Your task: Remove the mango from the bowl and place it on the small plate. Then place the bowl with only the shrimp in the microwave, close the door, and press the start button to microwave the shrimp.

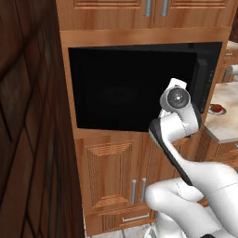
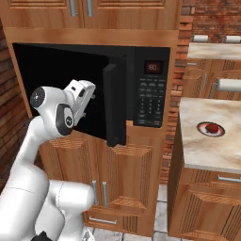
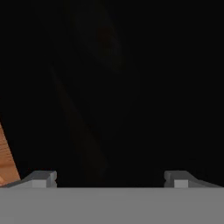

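Since the wide, hinged black door looks heavy and rigid, push its face; spread gripper at six o'clock.

Cannot make out the inside of the microwave: all black in both base views, no bowl or shrimp discernible. Keypad labels and red display too small to read. Door partly hidden behind the white arm in the left base view. End effector tips barely above the bottom of the hand view, ahead only blackness with a sliver of wood at left. Small plate and mango far off on the counter, details too small; counter cut off by the right edge.
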### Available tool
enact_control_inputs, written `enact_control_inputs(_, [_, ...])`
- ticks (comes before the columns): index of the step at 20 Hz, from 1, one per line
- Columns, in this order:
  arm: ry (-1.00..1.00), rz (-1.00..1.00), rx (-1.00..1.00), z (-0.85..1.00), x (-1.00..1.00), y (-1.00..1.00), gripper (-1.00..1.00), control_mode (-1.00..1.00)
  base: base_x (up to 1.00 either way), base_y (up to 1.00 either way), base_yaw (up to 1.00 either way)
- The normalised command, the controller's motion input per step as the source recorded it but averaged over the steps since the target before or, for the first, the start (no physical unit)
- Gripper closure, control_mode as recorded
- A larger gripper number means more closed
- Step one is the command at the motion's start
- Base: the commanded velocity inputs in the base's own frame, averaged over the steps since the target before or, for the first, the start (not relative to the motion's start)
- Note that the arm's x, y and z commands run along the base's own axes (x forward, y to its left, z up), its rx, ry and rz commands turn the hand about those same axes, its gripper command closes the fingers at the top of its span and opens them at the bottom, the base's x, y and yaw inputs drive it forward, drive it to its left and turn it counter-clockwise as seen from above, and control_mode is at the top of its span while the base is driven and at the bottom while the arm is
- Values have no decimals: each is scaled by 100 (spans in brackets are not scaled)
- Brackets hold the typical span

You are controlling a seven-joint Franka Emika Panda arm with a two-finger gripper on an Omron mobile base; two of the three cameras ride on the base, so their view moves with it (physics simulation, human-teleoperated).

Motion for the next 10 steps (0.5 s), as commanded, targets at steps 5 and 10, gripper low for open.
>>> enact_control_inputs(5, [0, 0, 2, 3, 56, 0, -100, -100, 0, 0, 0])
enact_control_inputs(10, [0, 0, 2, 0, 59, 0, -100, -100, 0, 0, 0])
